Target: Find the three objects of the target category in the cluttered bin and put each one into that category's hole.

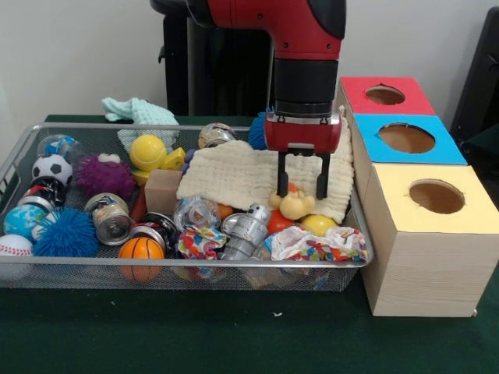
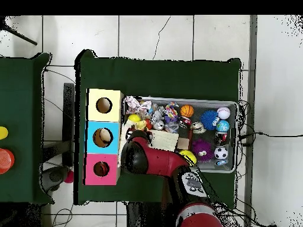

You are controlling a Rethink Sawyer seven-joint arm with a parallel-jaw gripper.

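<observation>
Bin (image 1: pixel 23 140) of silver mesh on green worktop (image 1: pixel 195 327), crammed: soccer ball (image 1: pixel 51 167), purple spiky ball (image 1: pixel 104 177), smooth yellow ball (image 1: pixel 147 151), small basketball (image 1: pixel 141 249), cream cloth (image 1: pixel 234 175) spread mid-bin. Further right, pincer (image 1: pixel 300 191) hanging open, black fingers spread and pointing down at a tilt, astride yellow plush toy (image 1: pixel 295 204). Toy directly beneath, apparently between the fingertips and seemingly not yet clamped; contact impossible to confirm. No clear long axis, a rounded lump, lower half in plain view atop neighbouring clutter. Orange tiger not made out anywhere; possibly buried. Rightmost, pale wooden box (image 1: pixel 421 273) just beside the bin, red-surrounded hole (image 1: pixel 384 95) at its far end, beyond blue and yellow ones. Seen from overhead, arm covers pincer but not toy.
</observation>
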